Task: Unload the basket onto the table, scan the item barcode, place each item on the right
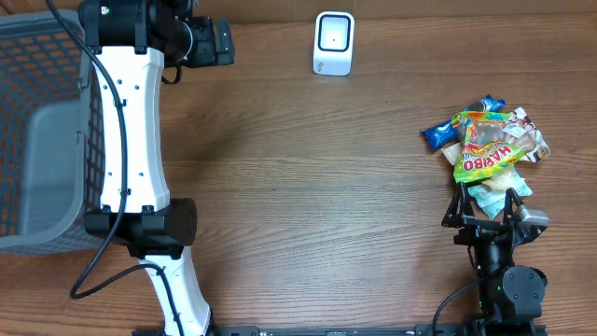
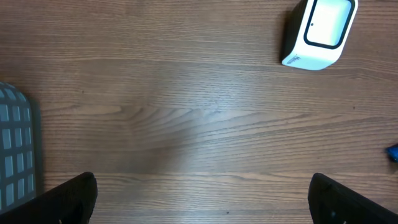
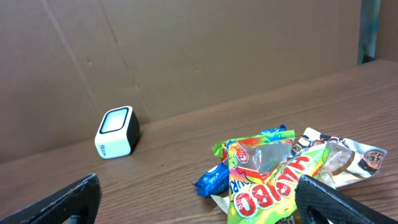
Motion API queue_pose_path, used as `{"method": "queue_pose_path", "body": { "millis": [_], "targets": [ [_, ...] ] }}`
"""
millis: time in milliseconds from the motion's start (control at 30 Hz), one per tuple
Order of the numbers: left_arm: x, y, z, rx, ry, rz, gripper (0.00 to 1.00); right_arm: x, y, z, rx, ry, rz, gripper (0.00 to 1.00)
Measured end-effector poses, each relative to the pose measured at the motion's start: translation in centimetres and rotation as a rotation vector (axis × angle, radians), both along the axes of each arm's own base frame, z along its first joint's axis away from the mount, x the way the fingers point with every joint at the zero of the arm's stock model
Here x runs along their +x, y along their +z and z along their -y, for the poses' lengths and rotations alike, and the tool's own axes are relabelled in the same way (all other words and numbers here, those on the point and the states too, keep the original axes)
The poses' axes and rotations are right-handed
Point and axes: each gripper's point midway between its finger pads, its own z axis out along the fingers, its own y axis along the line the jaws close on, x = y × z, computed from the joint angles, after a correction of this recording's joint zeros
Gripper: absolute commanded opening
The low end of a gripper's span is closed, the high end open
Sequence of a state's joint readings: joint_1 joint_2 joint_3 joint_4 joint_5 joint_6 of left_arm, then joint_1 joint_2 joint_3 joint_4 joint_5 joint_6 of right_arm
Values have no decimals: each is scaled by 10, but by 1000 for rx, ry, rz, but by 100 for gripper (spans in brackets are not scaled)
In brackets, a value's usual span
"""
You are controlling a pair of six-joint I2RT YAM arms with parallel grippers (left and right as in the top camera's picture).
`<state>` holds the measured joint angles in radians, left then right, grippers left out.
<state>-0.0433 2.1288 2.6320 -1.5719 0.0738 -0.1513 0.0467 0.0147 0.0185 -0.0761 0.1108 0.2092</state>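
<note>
Left claw (image 2: 202, 186) & right claw (image 1: 483, 207) both wide open, holding nothing atm. Haribo bag (image 1: 487, 154) by the bench's (image 1: 326, 187) right edge, barcode scanner (image 1: 333, 43) at the far edge.

Just ahead of the right fingers (image 3: 68, 200), the Haribo bag (image 3: 267, 180) hides most of the packets (image 3: 341, 157) beneath. Beyond the left fingers (image 2: 68, 199), the frame edge cuts a blue packet (image 2: 393, 152) to a sliver.
</note>
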Motion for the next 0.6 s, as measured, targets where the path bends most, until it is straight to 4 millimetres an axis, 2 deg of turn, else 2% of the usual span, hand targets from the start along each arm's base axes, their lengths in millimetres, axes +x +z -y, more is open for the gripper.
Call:
{"method": "queue_pose_path", "body": {
  "millis": [400,500,600],
  "targets": [
    [0,0,1,0,-3,0,100,0,0,0,0,0,0,100],
    [-1,0,8,0,-17,0,100,0,0,0,0,0,0,100],
    [-3,0,25,1,-54,0,100,0,0,0,0,0,0,100]
  ]
}}
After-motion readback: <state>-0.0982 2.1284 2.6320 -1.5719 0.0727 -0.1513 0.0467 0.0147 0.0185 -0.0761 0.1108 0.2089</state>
